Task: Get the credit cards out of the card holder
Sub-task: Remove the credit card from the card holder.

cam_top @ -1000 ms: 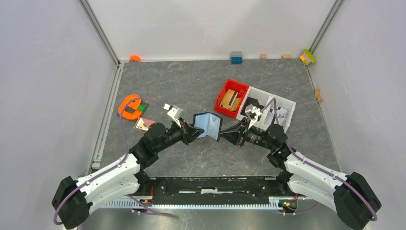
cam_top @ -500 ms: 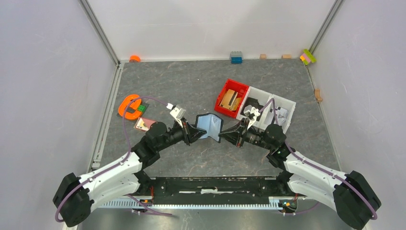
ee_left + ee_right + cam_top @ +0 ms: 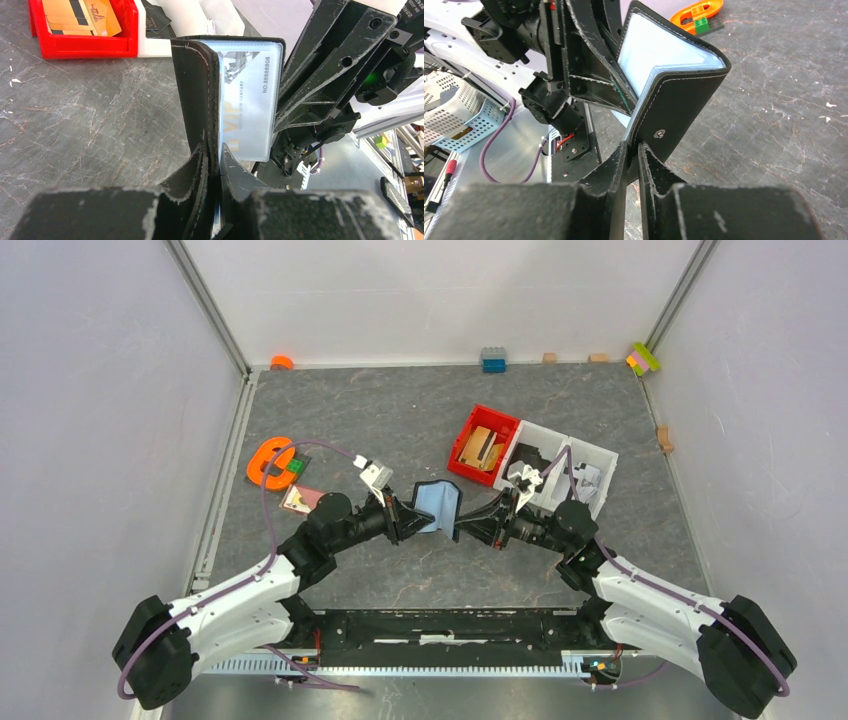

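Flaps of the black card holder (image 3: pixel 437 507), hanging open above the bench (image 3: pixel 380 420), are being pinched by the closed left hand (image 3: pixel 214 165) and right hand (image 3: pixel 633 150), and its thin, stiff, slick credit card (image 3: pixel 247 100) is probably needing an edge-on pinch while the soft holder is being braced.

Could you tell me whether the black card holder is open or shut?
Partly open: the black leather-like card holder forms a V, its pale blue inside showing between the flaps.
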You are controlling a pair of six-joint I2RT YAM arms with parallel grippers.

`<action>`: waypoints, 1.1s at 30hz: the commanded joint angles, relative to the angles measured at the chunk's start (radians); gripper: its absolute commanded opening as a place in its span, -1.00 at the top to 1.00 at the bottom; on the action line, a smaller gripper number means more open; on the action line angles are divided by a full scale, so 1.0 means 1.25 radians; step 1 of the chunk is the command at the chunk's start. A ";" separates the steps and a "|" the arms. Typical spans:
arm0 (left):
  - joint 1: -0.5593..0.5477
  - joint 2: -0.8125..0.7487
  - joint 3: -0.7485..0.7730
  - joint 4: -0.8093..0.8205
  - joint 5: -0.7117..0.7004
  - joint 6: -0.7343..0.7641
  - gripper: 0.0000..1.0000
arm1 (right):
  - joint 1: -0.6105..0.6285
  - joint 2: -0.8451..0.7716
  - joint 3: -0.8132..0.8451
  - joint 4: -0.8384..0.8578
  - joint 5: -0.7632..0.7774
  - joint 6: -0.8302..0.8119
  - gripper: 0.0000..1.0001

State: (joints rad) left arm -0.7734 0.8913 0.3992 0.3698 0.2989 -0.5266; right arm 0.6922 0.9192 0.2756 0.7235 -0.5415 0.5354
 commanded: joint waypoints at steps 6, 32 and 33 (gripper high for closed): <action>0.001 -0.005 0.032 0.055 0.028 -0.022 0.95 | 0.003 0.015 0.040 -0.054 0.051 -0.033 0.52; -0.002 0.083 0.065 0.076 0.124 -0.032 0.96 | 0.011 0.039 0.037 -0.019 0.019 -0.019 -0.15; -0.003 0.085 0.067 0.076 0.123 -0.032 0.95 | 0.011 0.042 0.039 -0.021 0.019 -0.019 -0.17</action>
State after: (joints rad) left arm -0.7734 0.9943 0.4328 0.3782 0.4000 -0.5274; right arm 0.6987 0.9592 0.2840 0.6750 -0.5152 0.5190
